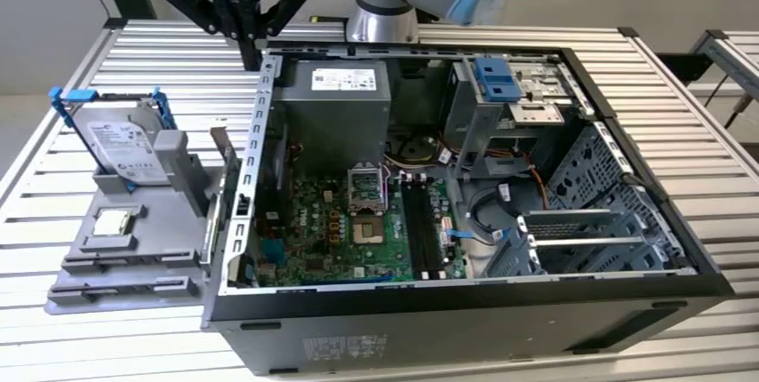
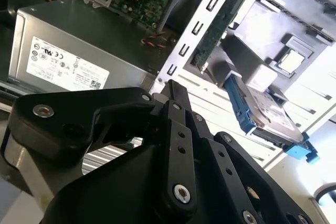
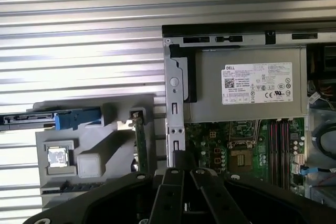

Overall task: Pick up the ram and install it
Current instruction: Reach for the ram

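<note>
Near the arm-base edge of the slatted metal desk [image 1: 142,53], the black two-finger gripper [image 1: 251,55] is hanging over a corner of the open black computer case [image 1: 475,329], jaws pressing together.

In the first wrist view the narrow green ram stick [image 3: 140,140] is standing on edge in the grey plastic fixture [image 1: 131,258], on the side just beside the case and not far from the gripper. The fixture is lying toward the desk edge at the exterior view's left, also carrying a silver hard drive in a blue caddy [image 1: 124,147]. The case is lying mid-desk, its green motherboard [image 1: 332,222] facing up.
</note>
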Tool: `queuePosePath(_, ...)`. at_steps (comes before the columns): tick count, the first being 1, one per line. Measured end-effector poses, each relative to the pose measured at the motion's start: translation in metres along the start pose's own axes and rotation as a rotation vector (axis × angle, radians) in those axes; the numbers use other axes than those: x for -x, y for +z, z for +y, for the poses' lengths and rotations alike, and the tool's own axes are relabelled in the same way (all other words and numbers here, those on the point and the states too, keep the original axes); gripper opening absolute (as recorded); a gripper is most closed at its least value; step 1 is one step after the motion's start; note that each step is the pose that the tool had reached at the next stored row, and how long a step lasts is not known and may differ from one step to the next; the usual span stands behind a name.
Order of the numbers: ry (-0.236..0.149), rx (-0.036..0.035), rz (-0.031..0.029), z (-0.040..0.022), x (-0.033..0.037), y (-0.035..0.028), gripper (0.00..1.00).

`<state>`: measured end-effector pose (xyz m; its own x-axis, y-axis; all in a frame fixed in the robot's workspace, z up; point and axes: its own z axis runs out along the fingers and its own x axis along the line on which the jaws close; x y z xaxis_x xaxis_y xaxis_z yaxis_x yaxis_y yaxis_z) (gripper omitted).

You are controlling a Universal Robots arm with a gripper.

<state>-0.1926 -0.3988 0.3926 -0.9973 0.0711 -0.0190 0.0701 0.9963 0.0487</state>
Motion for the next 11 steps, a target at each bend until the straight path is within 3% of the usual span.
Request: queuePosePath(11,0.000,0.0000,0.0000,-0.0013,-0.0190,-0.0004,0.00)
